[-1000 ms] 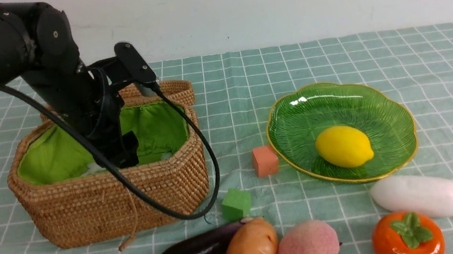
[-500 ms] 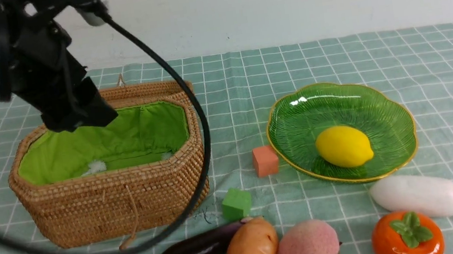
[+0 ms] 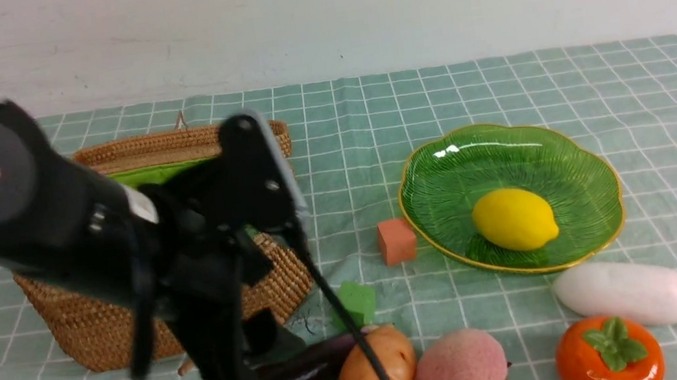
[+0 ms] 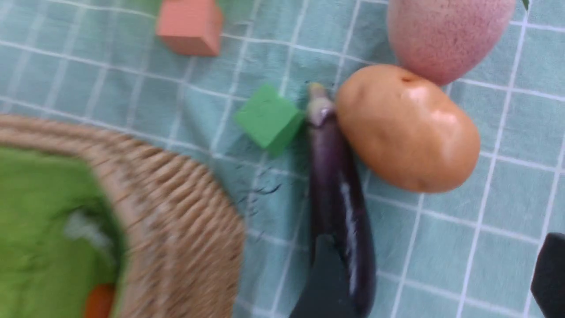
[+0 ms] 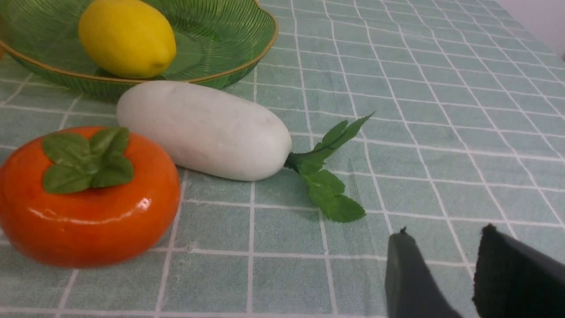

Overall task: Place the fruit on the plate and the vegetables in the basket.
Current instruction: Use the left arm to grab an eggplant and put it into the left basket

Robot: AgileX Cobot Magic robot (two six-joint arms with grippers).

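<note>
The eggplant (image 3: 310,371) is hemmed in. The potato (image 3: 397,359) touches its stem end on one side, and a green cube (image 3: 360,301) sits at the stem tip. The basket (image 3: 83,335) wall stands near the other side, with a strip of bare cloth between. Potato and peach (image 3: 460,370) sit tight together. The radish (image 3: 627,292) lies just beside the plate (image 3: 503,148) rim, and the persimmon (image 3: 609,357) just beside the radish. Behind the plate and right of the radish leaves, the desk (image 3: 658,82) is free.
</note>
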